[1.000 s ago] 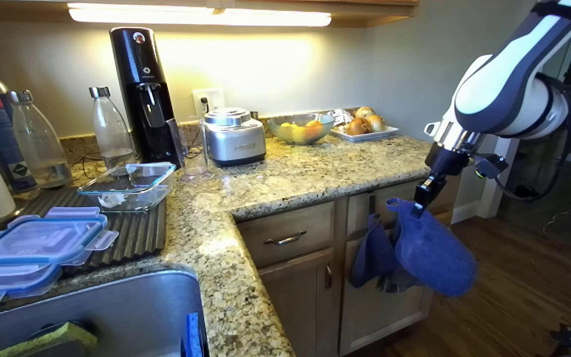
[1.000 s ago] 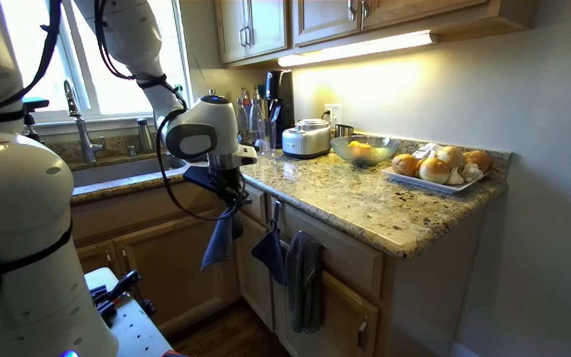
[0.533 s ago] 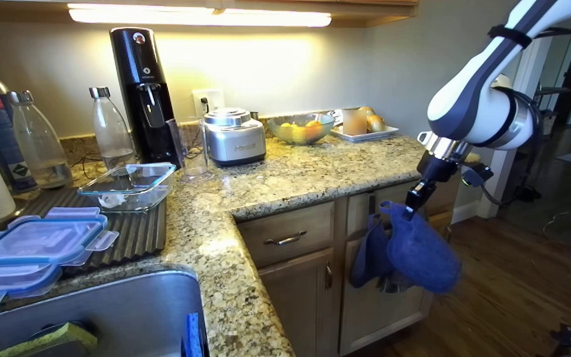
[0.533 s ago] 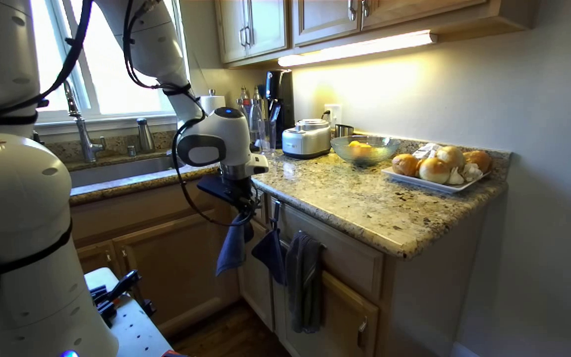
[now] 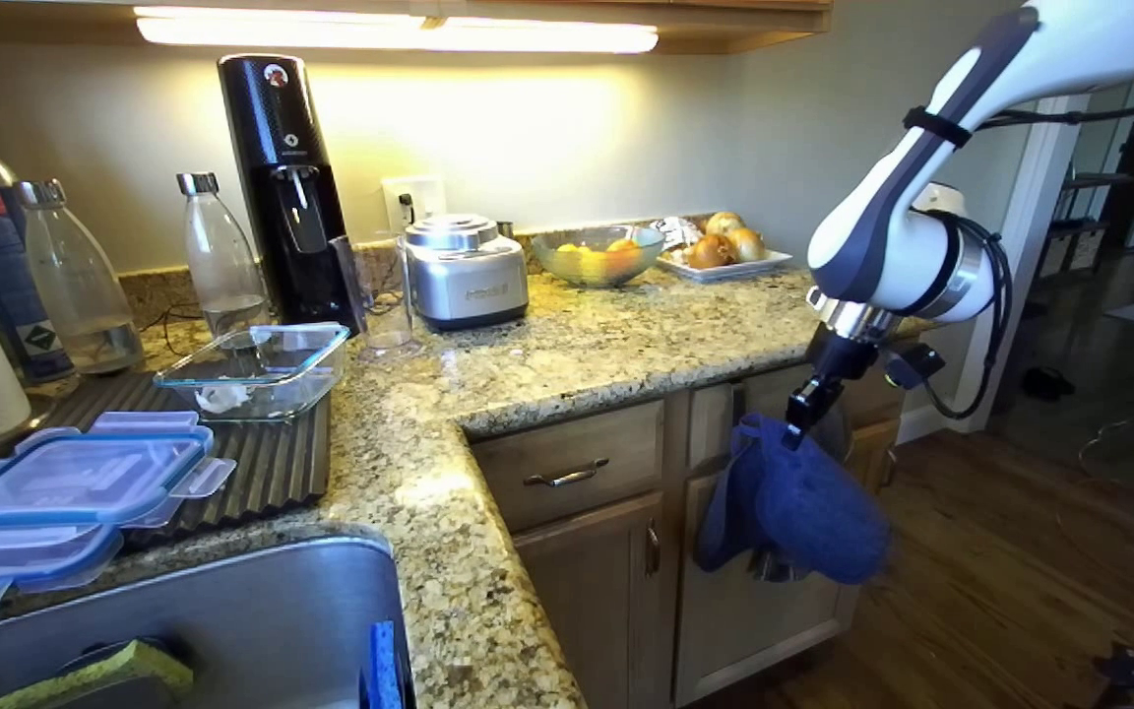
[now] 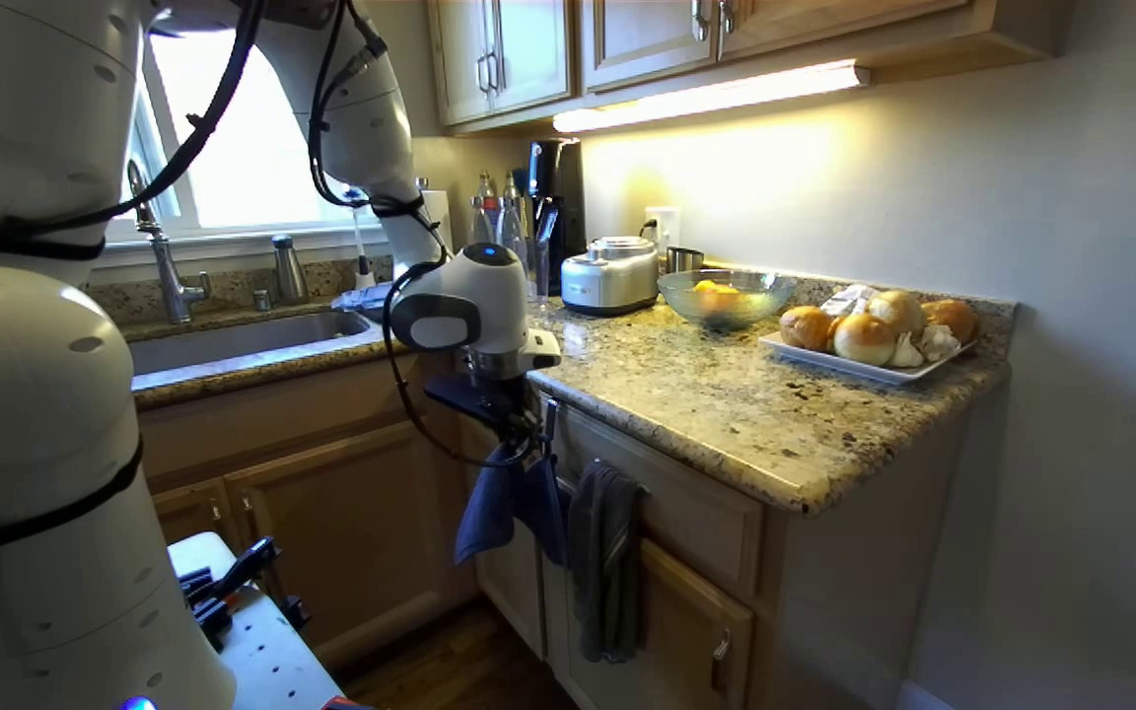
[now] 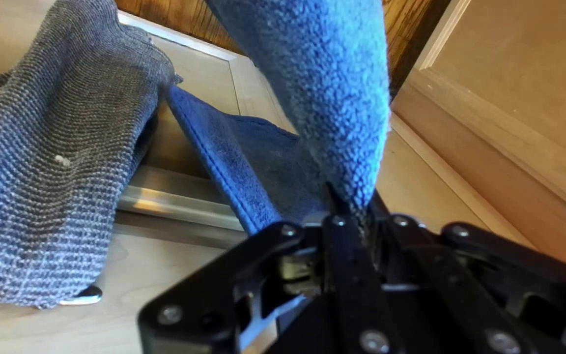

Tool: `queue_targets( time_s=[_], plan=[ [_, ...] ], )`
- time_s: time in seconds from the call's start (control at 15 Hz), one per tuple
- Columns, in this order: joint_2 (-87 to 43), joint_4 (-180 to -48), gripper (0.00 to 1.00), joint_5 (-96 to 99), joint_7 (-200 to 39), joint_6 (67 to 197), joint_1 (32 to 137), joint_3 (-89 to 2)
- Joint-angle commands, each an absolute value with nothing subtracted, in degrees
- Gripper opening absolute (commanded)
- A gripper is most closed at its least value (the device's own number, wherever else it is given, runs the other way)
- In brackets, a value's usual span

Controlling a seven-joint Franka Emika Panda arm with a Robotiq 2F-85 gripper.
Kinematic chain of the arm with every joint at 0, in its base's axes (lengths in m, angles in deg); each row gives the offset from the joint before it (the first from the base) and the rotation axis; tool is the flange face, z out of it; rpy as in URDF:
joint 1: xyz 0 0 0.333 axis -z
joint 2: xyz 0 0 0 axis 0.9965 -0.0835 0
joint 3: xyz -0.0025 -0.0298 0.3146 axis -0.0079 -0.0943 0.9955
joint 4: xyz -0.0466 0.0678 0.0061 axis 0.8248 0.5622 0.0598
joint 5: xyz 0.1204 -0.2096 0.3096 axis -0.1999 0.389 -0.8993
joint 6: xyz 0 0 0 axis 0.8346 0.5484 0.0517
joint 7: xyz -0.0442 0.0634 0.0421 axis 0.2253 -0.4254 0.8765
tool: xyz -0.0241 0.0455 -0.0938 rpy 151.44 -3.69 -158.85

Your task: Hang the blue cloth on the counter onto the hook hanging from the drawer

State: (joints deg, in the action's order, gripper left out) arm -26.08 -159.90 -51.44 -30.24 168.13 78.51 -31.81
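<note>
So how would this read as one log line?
gripper: closed on blue cloth | position: near drawer | contact with hook: unclear | release: not yet

Blue cloth [image 6: 485, 515] limp from the gripper [image 6: 521, 450], near a darker cloth [image 6: 542, 513] and grey towel [image 6: 604, 567]

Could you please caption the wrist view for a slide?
Gripper holding the blue cloth, with a darker cloth and gray towel hanging nearby.

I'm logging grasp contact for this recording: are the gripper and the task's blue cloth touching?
Touching. The wrist view shows it: the gripper pinches the blue cloth, whose fabric narrows straight between the jaws with no gap visible.
</note>
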Motion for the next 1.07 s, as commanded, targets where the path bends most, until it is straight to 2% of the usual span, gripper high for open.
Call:
queue_targets(
  time_s=[0.0,1.0],
  plan=[
    [-29.62,-156.79,0.04,-51.92,-28.08,169.49,79.94,-31.55],
    [-38.34,-150.65,0.04,-50.99,-28.91,169.43,79.58,-33.71]
  ],
)
